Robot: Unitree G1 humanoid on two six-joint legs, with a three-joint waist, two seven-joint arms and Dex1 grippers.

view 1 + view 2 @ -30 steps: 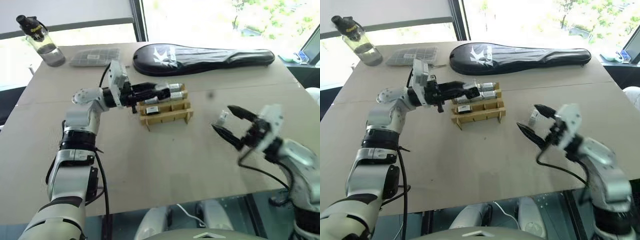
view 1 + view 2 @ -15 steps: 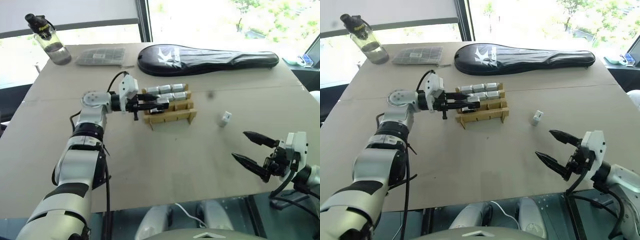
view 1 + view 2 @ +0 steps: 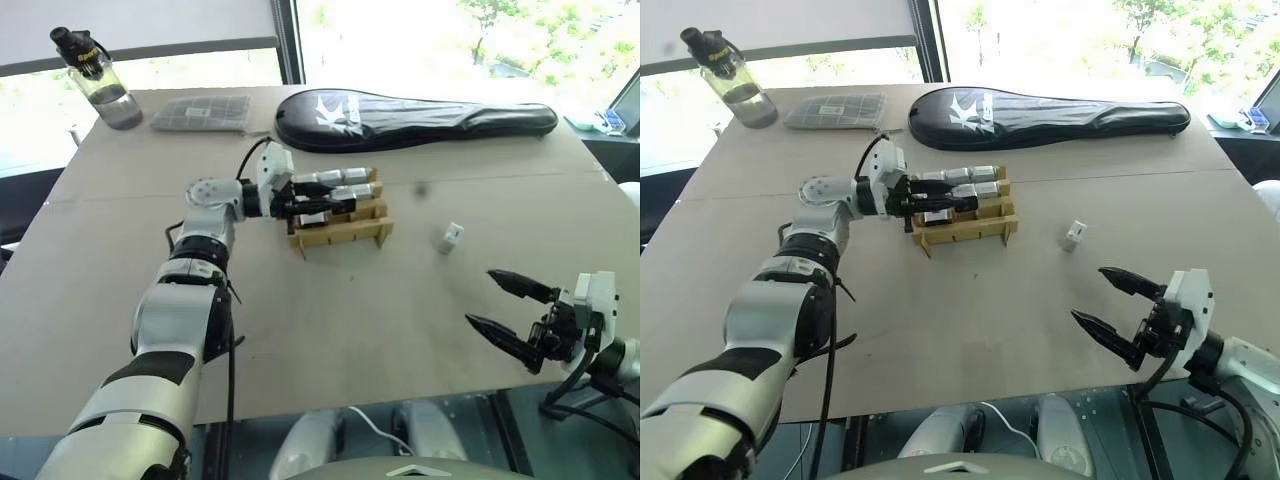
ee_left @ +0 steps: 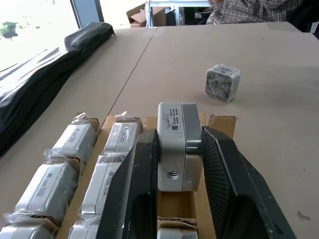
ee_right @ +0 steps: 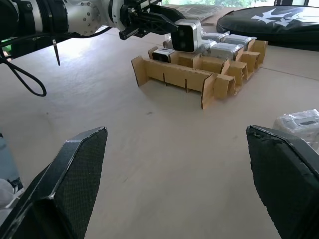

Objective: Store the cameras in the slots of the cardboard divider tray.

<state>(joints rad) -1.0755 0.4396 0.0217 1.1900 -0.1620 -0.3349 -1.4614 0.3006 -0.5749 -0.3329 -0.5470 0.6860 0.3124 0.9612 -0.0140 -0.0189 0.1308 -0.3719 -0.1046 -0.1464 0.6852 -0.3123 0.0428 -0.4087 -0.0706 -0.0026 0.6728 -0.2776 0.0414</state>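
Since a second ago the right tool (image 3: 512, 315) has drawn back from beside the loose camera toward the near edge of the bench (image 3: 330, 330), and the left tool (image 3: 322, 200) has settled lower over the cardboard divider tray (image 3: 337, 217). In the eye views the left tool reaches in level from the robot's left, its black fingers (image 4: 142, 164) clamped on the two sides of a silver-grey camera (image 4: 178, 144). In the left wrist view that held camera stands upright between the fingers, a printed label on its top face, just above an open compartment in the tray's near row. Whether it touches the cardboard cannot be told. The two farther rows hold wrapped cameras (image 4: 75, 142) lying side by side, and another camera sits in the near row at the end toward the robot's left. The right tool hovers low at the bench's near right, empty, with its two fingers spread wide. One loose camera (image 3: 449, 236) in clear wrap lies on the bench to the right of the tray, well apart from both tools. Along the far side lie a long black zipped case (image 3: 410, 112), a flat grey gridded pack (image 3: 200, 112) and a clear water bottle (image 3: 98, 82) with a black cap.
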